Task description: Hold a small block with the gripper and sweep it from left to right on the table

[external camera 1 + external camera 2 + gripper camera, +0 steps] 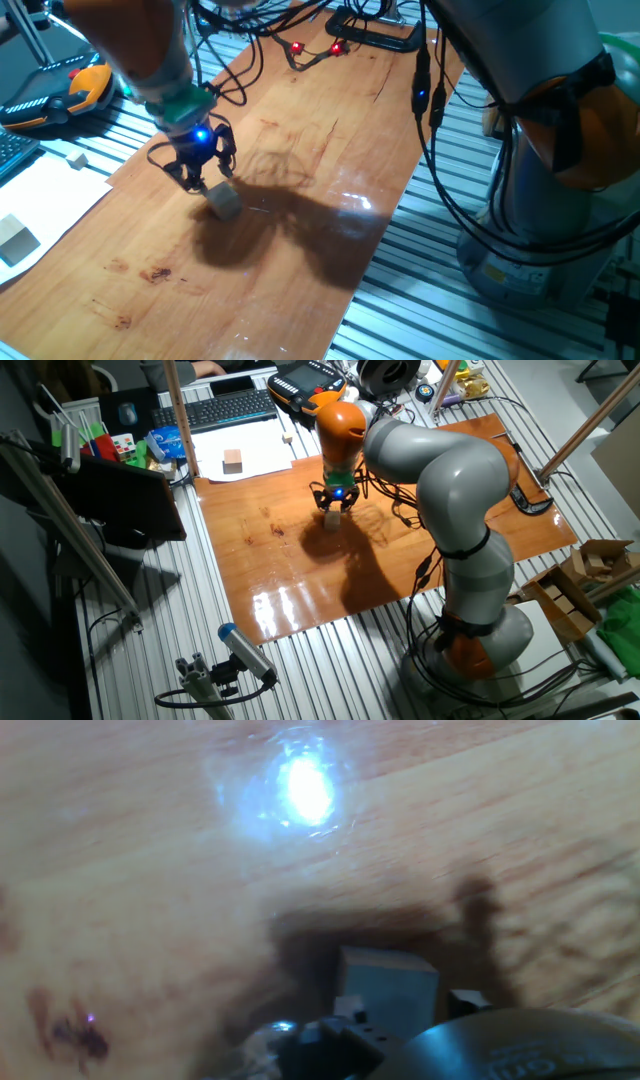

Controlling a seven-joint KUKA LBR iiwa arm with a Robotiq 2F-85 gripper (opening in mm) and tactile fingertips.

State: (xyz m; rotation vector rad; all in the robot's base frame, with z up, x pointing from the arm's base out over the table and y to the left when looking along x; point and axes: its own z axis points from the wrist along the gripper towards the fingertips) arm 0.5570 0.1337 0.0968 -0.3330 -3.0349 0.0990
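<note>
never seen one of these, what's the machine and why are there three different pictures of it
It is one robot arm, grey and orange, ending in a black two-finger gripper with a blue light. Two pictures come from fixed cameras on different sides of the table, a glossy reddish-brown wooden board. The blurry third comes from a camera on the hand, looking down along the fingers. The gripper is half open and closing above a small block of pale wood, resting on the board's surface. Off the board, a larger wooden block sits on white paper.

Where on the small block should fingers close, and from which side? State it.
Grip the small block across two opposite upright faces, coming straight down from above. It is a plain cube on the table, so those flat parallel faces suit the gripper, which is still closing above it.
</note>
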